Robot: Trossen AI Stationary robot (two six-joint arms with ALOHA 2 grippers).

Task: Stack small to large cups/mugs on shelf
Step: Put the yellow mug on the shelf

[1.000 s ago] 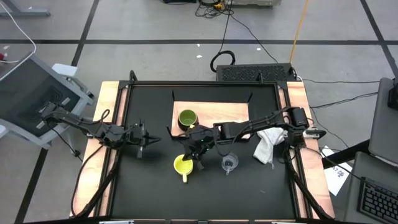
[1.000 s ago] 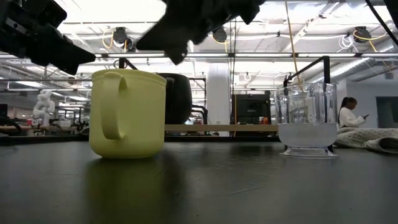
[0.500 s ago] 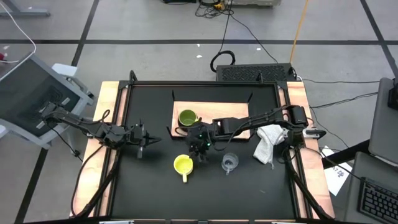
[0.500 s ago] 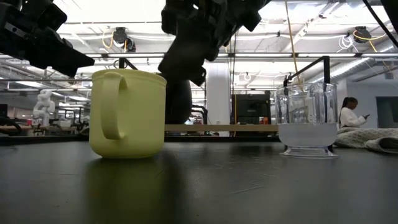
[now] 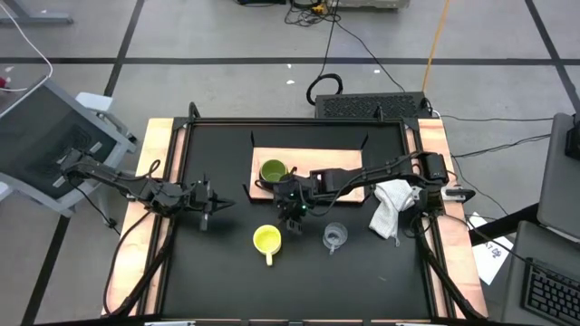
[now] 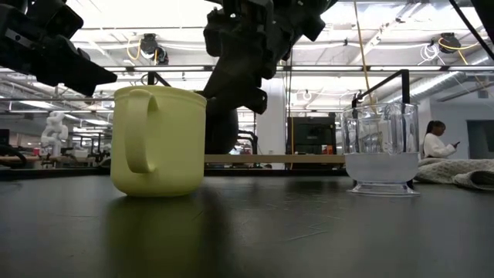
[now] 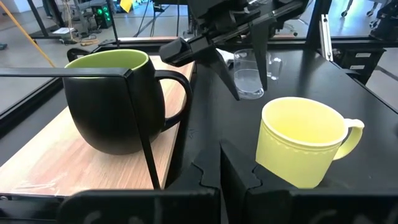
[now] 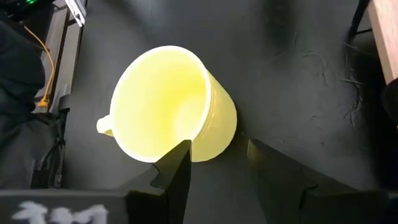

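Observation:
The bright yellow mug (image 5: 265,240) stands upright on the black table, its handle toward the near edge. The dark olive-green mug (image 5: 273,172) stands on the wooden shelf (image 5: 322,165) at its left end. The clear cup (image 5: 335,237) stands on the table to the right of the yellow mug. My right gripper (image 5: 292,213) hangs open between the shelf and the yellow mug (image 8: 168,102), just beyond the mug's far side, with nothing between its fingers. My left gripper (image 5: 210,201) waits shut at the table's left, off the surface.
A crumpled white cloth (image 5: 391,206) lies at the table's right, beside the shelf. Wooden rails (image 5: 156,181) run along both table sides. Bare black tabletop lies toward the near edge. A person (image 6: 432,143) sits in the room far behind.
My right gripper has opened its fingers and shifted a little toward the far edge, away from the yellow mug's rim. The mugs and the clear cup have stayed where they were.

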